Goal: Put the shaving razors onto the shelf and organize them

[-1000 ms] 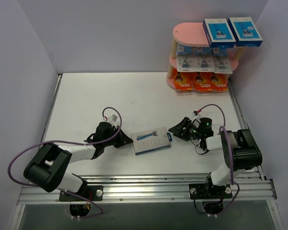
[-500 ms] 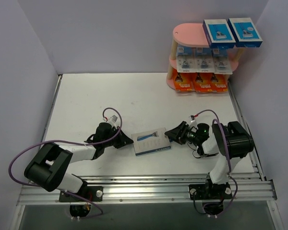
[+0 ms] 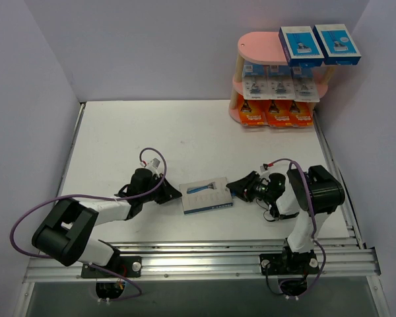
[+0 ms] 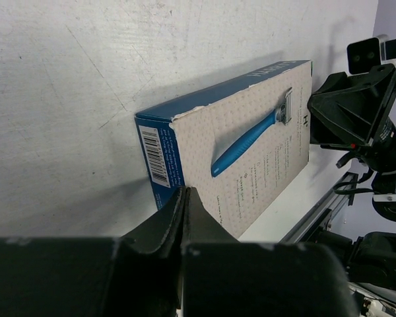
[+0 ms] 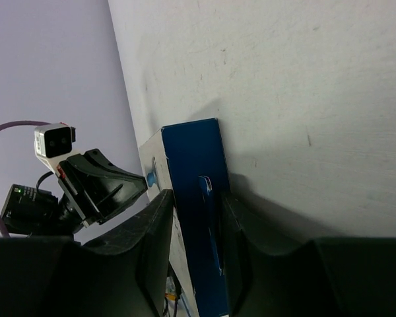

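Observation:
A blue-grey razor box lies flat on the white table, razor picture up. My left gripper is shut, its tip pressed against the box's left end. Reaching from the right, my right gripper has its fingers on either side of the box's right end, closed on its thickness. The pink shelf stands at the back right. Two blue boxes sit on its top board, blister cards in the middle, orange boxes at the bottom.
A metal rail runs along the near edge under both arm bases. Lilac walls close in the left, back and right sides. Purple cables loop off both arms.
My right gripper has slid left from beside the box onto its right end, and its jaws have narrowed around it. The left gripper and the box have stayed put.

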`<move>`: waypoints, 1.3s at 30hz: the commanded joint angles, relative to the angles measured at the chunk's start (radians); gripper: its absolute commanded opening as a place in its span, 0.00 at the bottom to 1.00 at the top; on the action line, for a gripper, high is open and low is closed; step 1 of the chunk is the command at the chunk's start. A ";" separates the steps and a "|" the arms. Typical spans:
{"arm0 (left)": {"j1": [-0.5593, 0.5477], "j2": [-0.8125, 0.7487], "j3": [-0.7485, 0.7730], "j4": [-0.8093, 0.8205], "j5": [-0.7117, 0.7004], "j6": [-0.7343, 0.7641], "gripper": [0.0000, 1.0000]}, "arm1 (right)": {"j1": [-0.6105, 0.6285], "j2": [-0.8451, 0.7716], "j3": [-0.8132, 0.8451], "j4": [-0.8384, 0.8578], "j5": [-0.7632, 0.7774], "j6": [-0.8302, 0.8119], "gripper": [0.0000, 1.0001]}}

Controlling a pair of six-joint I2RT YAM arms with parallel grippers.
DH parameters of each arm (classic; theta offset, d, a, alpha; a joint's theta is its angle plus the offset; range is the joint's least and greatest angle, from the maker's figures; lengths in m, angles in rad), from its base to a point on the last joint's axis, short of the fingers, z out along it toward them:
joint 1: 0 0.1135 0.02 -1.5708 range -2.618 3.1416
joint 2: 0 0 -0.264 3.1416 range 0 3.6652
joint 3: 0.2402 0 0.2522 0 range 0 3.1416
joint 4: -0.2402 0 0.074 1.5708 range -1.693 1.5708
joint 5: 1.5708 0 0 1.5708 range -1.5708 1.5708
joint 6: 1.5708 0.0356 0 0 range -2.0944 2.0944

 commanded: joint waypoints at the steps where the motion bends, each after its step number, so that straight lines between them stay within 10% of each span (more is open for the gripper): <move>1: -0.013 0.009 -0.027 -0.147 -0.018 0.039 0.08 | 0.070 -0.060 -0.004 0.287 -0.108 0.040 0.06; 6: -0.012 -0.051 0.005 -0.226 -0.030 0.055 0.59 | 0.088 -0.223 0.044 -0.016 -0.098 -0.070 0.00; 10: -0.010 -0.123 0.051 -0.337 -0.059 0.090 0.71 | 0.113 -0.474 0.188 -0.553 -0.010 -0.343 0.00; 20: 0.001 -0.384 0.284 -0.838 -0.268 0.199 0.88 | 0.145 -0.611 0.340 -1.032 0.052 -0.581 0.00; 29: 0.010 -0.413 0.525 -0.892 -0.204 0.381 0.97 | 0.188 -0.660 0.576 -1.388 0.110 -0.804 0.00; 39: 0.016 -0.317 0.644 -0.731 0.304 0.664 0.97 | 0.314 -0.653 0.797 -1.583 0.081 -0.942 0.00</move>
